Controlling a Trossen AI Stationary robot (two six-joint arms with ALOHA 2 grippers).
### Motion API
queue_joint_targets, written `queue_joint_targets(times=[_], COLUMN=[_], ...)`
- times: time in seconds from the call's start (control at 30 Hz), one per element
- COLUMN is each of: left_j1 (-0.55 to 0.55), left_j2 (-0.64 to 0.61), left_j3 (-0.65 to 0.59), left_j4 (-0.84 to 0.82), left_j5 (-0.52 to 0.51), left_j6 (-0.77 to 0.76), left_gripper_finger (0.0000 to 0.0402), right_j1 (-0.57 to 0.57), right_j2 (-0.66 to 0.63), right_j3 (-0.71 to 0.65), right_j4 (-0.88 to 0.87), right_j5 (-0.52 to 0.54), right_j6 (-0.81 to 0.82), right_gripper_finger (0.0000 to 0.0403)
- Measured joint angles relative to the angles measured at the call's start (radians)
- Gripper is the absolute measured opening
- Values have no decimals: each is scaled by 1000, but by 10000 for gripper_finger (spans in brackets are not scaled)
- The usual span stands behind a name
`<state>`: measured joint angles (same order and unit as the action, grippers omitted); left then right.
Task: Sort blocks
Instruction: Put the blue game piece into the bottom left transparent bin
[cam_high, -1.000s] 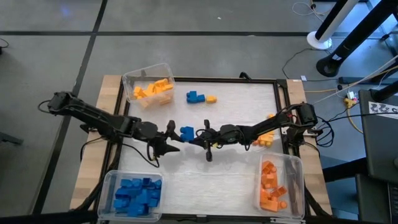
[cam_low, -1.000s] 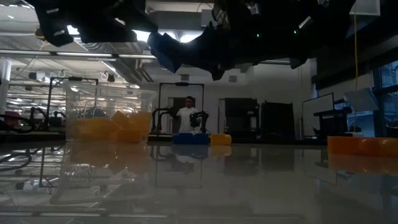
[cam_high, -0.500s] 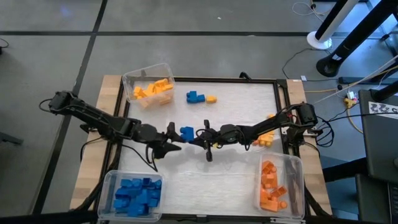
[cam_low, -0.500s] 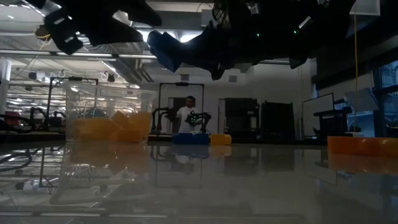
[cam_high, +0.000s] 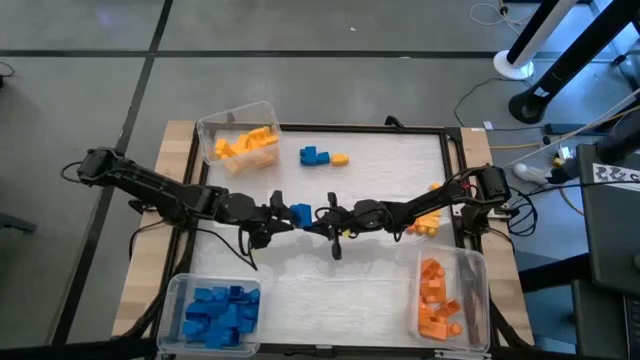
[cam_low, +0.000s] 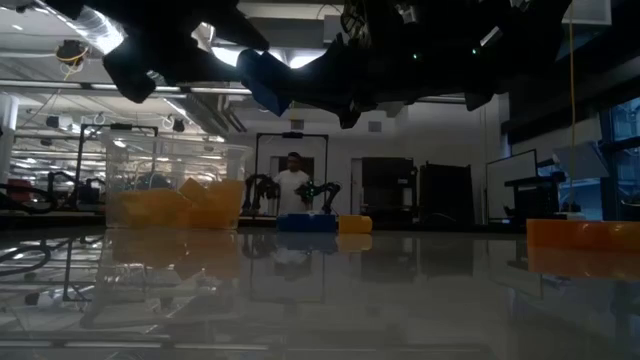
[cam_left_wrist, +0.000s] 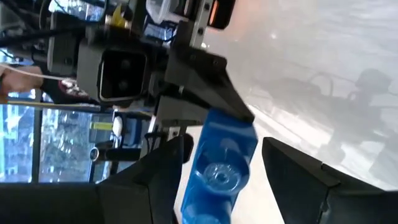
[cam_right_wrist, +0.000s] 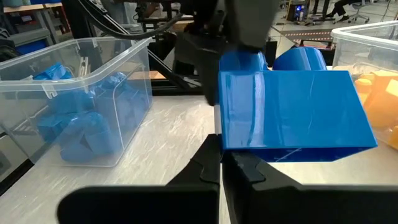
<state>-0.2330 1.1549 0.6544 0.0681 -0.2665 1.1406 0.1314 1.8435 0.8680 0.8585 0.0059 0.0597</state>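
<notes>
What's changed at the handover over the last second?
The left gripper has moved in toward the right gripper and now has its open fingers on either side of the blue block. The right gripper is still shut on that block, raised off the table. Bins and loose blocks are unchanged.

Grey floor (cam_high: 300, 90) with dark seams around the wooden tabletop (cam_high: 180, 135), white pole base (cam_high: 515, 68) and cables (cam_high: 560, 150) beyond the right pincer (cam_high: 325, 222), ceiling lights (cam_low: 100, 30) overhead, a person (cam_low: 292, 185) standing far behind, dark cabinets (cam_low: 445, 195), windows (cam_low: 620, 170) to one side
</notes>
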Motion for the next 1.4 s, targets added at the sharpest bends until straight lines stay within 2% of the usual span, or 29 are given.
queue_joint_targets(times=[0.17, 0.3, 0.5, 0.6, 0.77, 0.93, 1.17, 1.4], left_j1=[24, 31, 31, 31, 28, 28, 21, -27], left_j2=[26, 80, 152, 154, 149, 149, 149, 146], left_j3=[0, 0, 0, 0, 0, 0, -1, -1], left_j4=[5, 20, 138, 151, 150, 149, 151, 152], left_j5=[3, 7, 0, -2, -50, -56, -68, -216], left_j6=[3, 91, 176, 180, 172, 166, 113, 116], left_gripper_finger=[210, 210, 208, 189, 127, 122, 122, 122], right_j1=[0, 0, 0, 0, -1, -1, -1, -1], right_j2=[0, 0, 0, 0, 0, 0, 0, 0], right_j3=[0, -2, -2, -2, -1, -1, -1, 0], right_j4=[0, -11, -1, 1, 2, -1, 2, 6], right_j5=[0, -1, -2, -15, -18, -17, -13, 1], right_j6=[0, 0, 0, -2, -5, -6, -7, -7], right_gripper_finger=[4, 4, 4, 4, 4, 9, 51, 122])
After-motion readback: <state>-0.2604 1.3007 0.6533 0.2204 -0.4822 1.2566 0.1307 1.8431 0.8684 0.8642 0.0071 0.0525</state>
